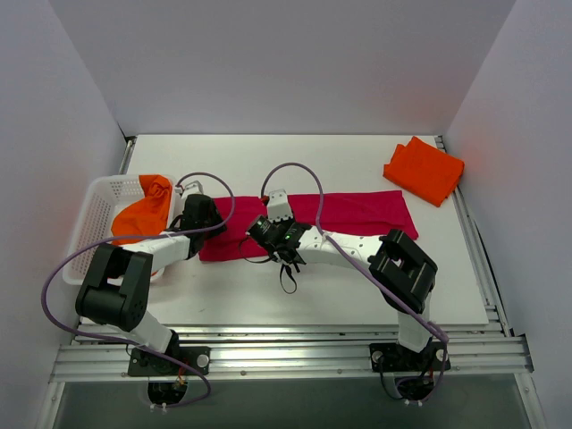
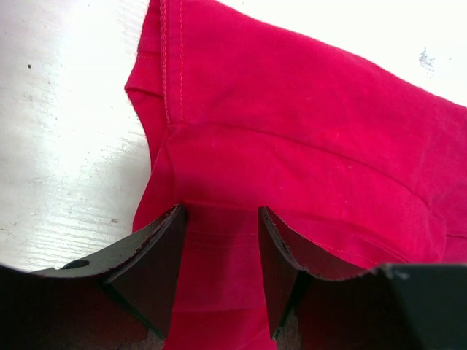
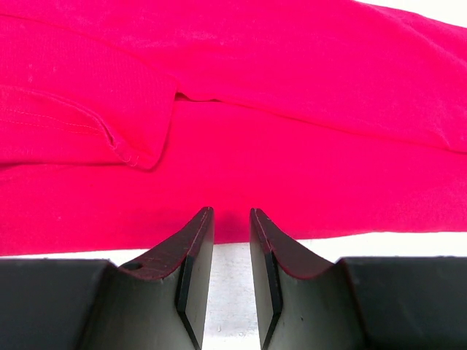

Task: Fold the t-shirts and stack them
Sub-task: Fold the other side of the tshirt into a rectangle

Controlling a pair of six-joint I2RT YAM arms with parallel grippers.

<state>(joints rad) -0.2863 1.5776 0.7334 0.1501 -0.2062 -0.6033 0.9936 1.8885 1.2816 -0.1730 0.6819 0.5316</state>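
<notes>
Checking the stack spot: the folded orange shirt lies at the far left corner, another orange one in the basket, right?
No: the folded orange shirt lies at the far right corner, per the top external view. The other orange shirt is in the basket.

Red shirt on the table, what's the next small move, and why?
Probably lower the left end effector and pinch the left end of the red shirt: its fingers straddle the cloth, open, while the right end effector sits at the near edge, empty.
</notes>
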